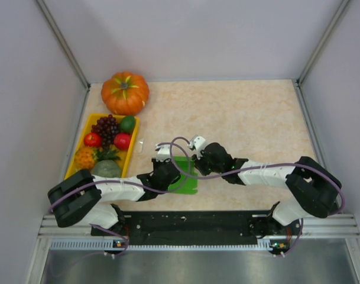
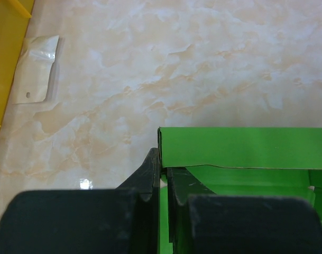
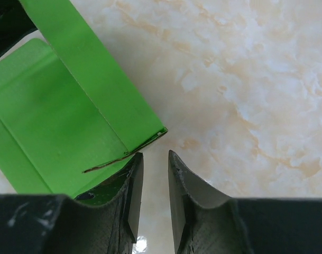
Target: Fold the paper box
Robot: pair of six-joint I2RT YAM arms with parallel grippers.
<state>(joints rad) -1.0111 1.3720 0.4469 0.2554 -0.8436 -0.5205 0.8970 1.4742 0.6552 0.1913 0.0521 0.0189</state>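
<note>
Two grippers, both at the paper box [image 1: 184,177].

L gripper [image 2: 162,166]: jaws pinched together on an upright wall of the box, thin green card sandwiched btwn the fingers, right by a corner.

R gripper [image 3: 154,159]: jaws apart, bare tabletop visible in the gap, nothing held. One finger [image 3: 130,185] sits just beside a box corner. Touching or not, can't tell.

Box: bright green and partly folded. Wrist views show at least two walls standing and the floor panel flat, w/ the top open. It sits on the marble-look table [image 1: 256,112] near the front edge, between the two wrists. A thin dark line shows on the card near the corner by the R fingers. Crease or slit, can't tell.

Arms per top view: L comes in from the left, R from the right, and the wrists meet at the box.

Further out:
- A small white plastic piece [image 1: 141,145] lies flat on the table between the box and the yellow tray [image 1: 132,152].
- The tray is along the left side w/ dark grapes [image 1: 107,127], a lime [image 1: 127,123], red fruit [image 1: 122,141] and other produce in it.
- An orange pumpkin [image 1: 125,93] stands just behind the tray in the far-left corner, well apart from the box.
</note>
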